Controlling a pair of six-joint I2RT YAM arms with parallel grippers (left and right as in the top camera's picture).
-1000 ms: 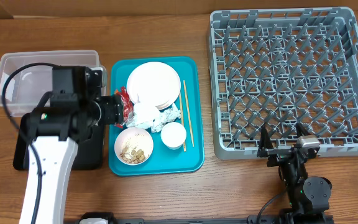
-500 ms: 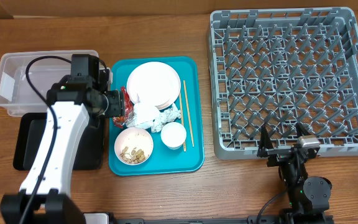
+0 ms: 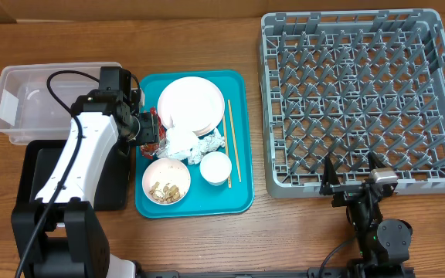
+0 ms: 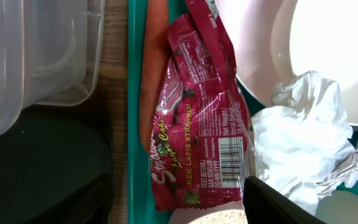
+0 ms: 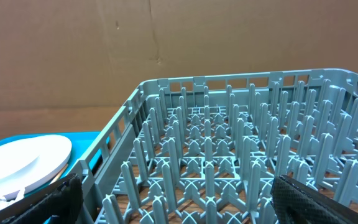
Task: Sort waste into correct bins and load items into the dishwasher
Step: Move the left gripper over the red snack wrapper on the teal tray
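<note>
Black against the black tray behind it, the left gripper (image 3: pixel 151 133) was hard to read: in the wrist view only one dark finger (image 4: pixel 284 202) showed clearly, at the lower right. Its partner was lost among dark shapes at the lower left. The jaws stood apart on either side of the red snack wrapper (image 4: pixel 194 124), and whether either one touched it could not be told. The wrapper lay flat along the left side of the teal tray (image 4: pixel 134 93), partly covering the orange carrot piece (image 4: pixel 153 68) beside the rim. To its right the crumpled white tissue (image 4: pixel 291 143) sat against the stacked white plates (image 4: pixel 334 43), which the frame cut off. Beyond the rim lay the clear tub (image 4: pixel 36 56) and the black tray (image 4: pixel 36 168). From overhead, a bowl (image 3: pixel 166 181) of beige scraps, a cup (image 3: pixel 215 167) and chopsticks (image 3: pixel 232 139) also sat on the teal tray (the foil was hardly distinguishable from the tissue). The right gripper (image 3: pixel 351 174) rested wide open at the near edge of the grey rack (image 3: pixel 361 100).
</note>
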